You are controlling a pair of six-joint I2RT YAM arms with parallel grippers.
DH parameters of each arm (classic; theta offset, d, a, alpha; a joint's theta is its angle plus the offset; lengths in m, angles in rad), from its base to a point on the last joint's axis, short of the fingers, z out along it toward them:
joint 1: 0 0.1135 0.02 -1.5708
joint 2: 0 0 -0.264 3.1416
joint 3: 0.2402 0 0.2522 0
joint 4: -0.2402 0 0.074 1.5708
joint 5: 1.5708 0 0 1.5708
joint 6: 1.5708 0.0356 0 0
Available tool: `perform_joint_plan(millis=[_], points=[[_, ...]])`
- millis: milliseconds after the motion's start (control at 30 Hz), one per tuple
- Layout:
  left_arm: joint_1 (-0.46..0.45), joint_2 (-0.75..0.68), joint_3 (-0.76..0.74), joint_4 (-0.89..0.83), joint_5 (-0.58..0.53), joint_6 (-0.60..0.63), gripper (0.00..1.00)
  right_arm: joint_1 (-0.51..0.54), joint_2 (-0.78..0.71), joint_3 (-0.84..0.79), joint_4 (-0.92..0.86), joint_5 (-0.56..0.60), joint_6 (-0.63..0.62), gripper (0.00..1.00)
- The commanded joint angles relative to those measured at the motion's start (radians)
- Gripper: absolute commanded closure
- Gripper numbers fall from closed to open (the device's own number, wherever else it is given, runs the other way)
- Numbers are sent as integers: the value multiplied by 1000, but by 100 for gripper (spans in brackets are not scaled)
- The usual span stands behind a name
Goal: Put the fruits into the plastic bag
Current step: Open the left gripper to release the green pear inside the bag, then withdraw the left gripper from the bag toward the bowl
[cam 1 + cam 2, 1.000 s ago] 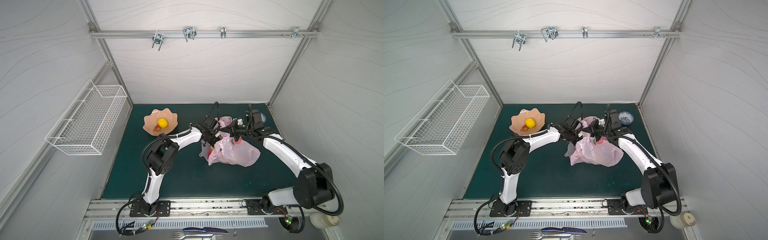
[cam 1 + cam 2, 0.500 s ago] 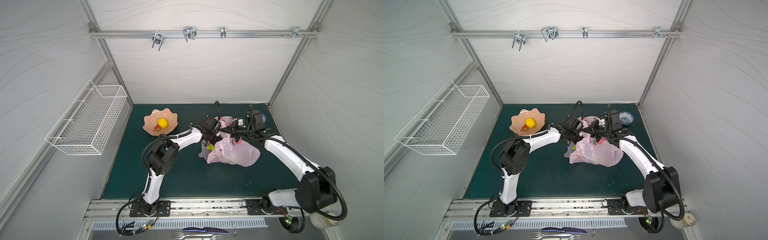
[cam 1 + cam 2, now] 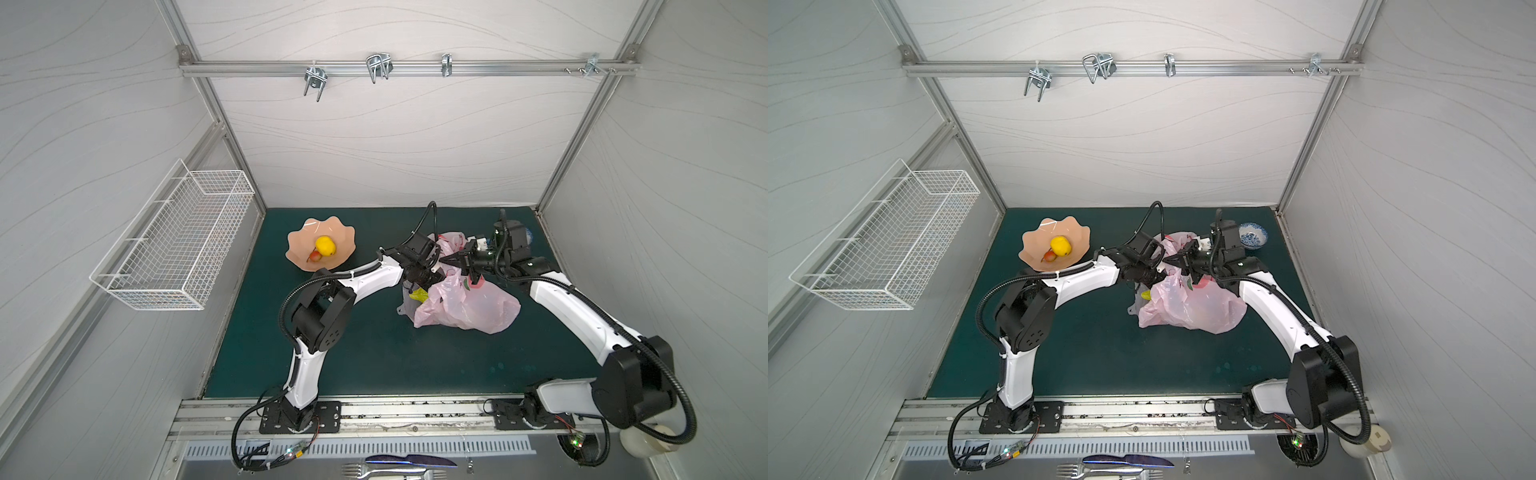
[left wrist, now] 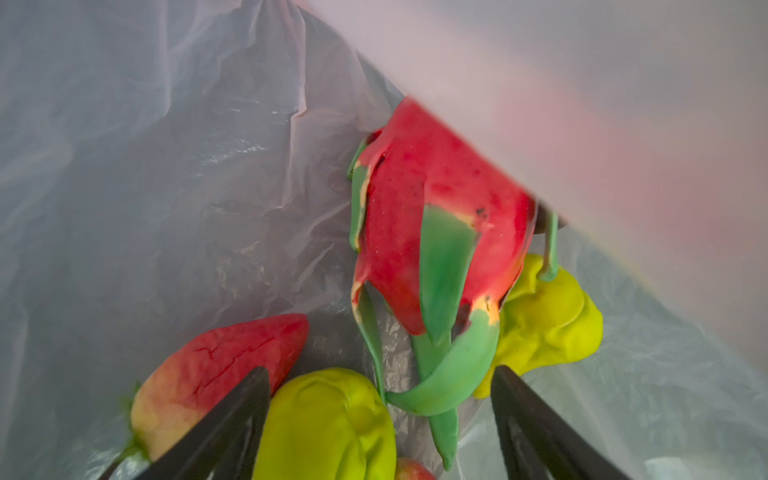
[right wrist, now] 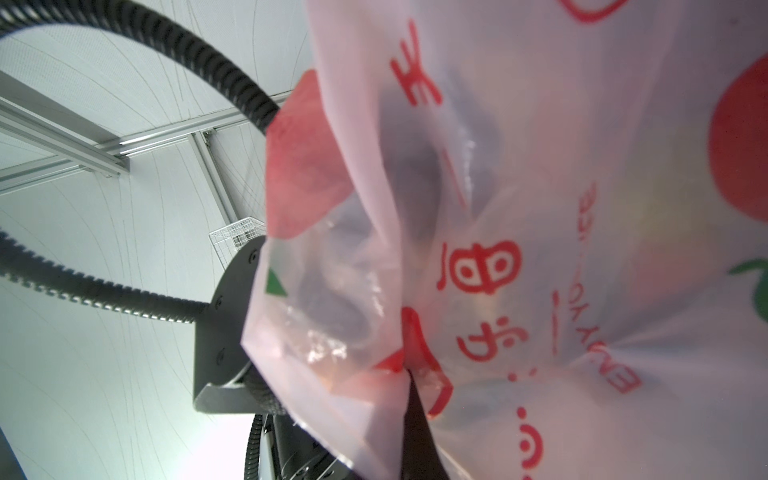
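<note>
The pale-pink plastic bag (image 3: 469, 307) (image 3: 1196, 307) lies at mid-table. My left gripper (image 3: 419, 282) (image 4: 380, 370) reaches into its mouth and is open. A yellow-green pear (image 4: 328, 424) lies loose between the fingers. Around it inside the bag are a dragon fruit (image 4: 436, 199), a second pear (image 4: 548, 320) and a red piece (image 4: 216, 365). My right gripper (image 3: 444, 261) (image 5: 411, 399) is shut on the bag's rim (image 5: 374, 291) and holds it up. A lemon (image 3: 325, 246) and a small red fruit (image 3: 315, 256) sit in the peach dish (image 3: 299, 245).
A blue-and-white bowl (image 3: 1252, 237) stands at the back right, behind the right wrist. A wire basket (image 3: 174, 245) hangs on the left wall. Cutlery (image 3: 399, 465) lies beyond the table's front rail. Green mat (image 3: 374, 353) covers the table.
My left jaws have spread wider inside the bag mouth, with the pear now loose between them. The right gripper keeps its hold on the rim.
</note>
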Motion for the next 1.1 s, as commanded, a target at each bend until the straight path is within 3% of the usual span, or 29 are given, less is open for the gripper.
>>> perform_joint_plan(millis=[0, 467, 1067], points=[[15, -57, -10, 38, -15, -20, 15, 4, -30, -10, -26, -3, 8, 100], [86, -157, -100, 49, 40, -44, 9, -27, -40, -14, -45, -11, -1, 100], [160, -447, -302, 68, -22, -66, 11, -32, -21, 10, -42, -9, -1, 100]])
